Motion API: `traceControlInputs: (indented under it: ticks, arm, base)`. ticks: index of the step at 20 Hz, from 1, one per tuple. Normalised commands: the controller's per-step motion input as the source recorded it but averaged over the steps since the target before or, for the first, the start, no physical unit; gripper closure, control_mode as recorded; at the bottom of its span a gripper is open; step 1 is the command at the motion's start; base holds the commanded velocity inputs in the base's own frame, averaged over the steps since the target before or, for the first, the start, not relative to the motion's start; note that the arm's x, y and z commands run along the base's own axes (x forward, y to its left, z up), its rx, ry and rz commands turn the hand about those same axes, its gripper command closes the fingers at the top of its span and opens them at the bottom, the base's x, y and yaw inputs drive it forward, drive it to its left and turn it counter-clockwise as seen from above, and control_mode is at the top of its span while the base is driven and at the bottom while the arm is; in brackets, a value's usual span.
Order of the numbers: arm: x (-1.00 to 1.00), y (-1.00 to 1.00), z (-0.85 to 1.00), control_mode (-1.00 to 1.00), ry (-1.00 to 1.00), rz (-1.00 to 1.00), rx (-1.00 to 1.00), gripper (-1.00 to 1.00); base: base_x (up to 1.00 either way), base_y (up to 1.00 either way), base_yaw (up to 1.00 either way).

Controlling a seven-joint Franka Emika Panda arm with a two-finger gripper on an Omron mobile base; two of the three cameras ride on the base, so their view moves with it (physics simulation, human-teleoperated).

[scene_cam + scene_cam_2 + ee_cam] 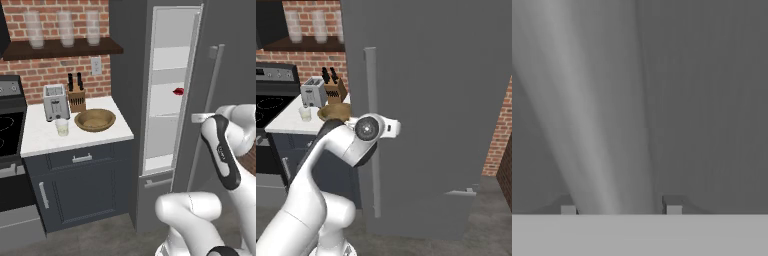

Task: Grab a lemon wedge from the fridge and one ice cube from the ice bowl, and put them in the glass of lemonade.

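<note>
The tall dark grey fridge (210, 30) carries a long pale grey bar handle (372, 130) and shows a white shelved inside with one small flat red item (178, 91). On the white counter (45, 142) sit a round brown wooden bowl (95, 120), a silver toaster (54, 102) and a short clear tumbler of pale yellowish liquid (62, 127). Red brick wall (50, 75) behind.

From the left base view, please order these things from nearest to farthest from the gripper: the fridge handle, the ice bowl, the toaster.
The gripper straddles the handle, seen in the hand view.
1. fridge handle: on the open door, at the right, between the fingers.
2. ice bowl: on the counter, left of the fridge.
3. toaster: farther left, by the brick wall.
</note>
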Motion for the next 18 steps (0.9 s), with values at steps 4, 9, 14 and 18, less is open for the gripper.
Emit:
traceControlInputs:
  ticks: [4,9,14,18]
  arm:
    - [-1.00,-0.69,0.00,-1.00,0.08,0.00,0.08,1.00]
    - [-1.00,-0.71,0.00,-1.00,0.05,0.00,0.07,1.00]
    - [-0.83,-0.57,0.02,-1.00,0.03,0.00,0.06,1.00]
    - [-0.48,-0.02,0.26,-1.00,0.01,0.00,0.01,-1.00]
  base:
    - [0.00,0.00,0.00]
    - [0.00,0.00,0.00]
    - [0.00,0.00,0.00]
    - [0.00,0.00,0.00]
